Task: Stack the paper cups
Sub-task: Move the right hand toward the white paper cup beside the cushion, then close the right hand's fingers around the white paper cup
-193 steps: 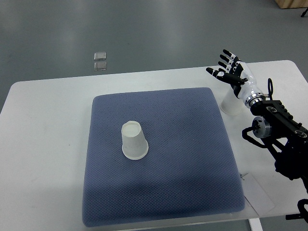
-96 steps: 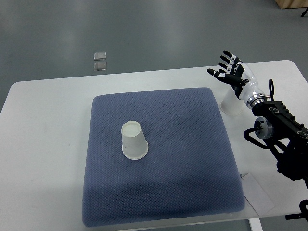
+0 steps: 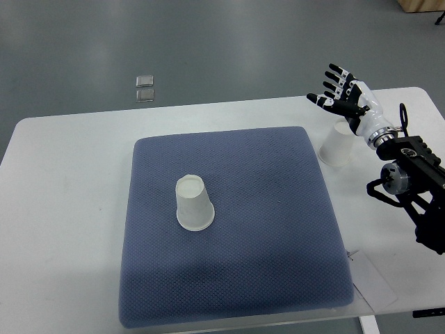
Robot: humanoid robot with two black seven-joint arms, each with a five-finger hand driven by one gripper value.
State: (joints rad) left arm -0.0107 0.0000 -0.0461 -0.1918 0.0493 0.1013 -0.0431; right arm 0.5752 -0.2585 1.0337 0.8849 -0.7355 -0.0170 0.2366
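**Hovering over the far cup**

Hovering with fingers spread and holding nothing, the right hand (image 3: 343, 101) sits just above and behind the second cup (image 3: 337, 147), which stands upside down on the counter (image 3: 69, 209) beside the mat (image 3: 278, 229). Another cup (image 3: 192, 202) stands inverted mid-mat, well apart. A crooked or hard grip could crush the thin wall or tip the cup off the counter edge.
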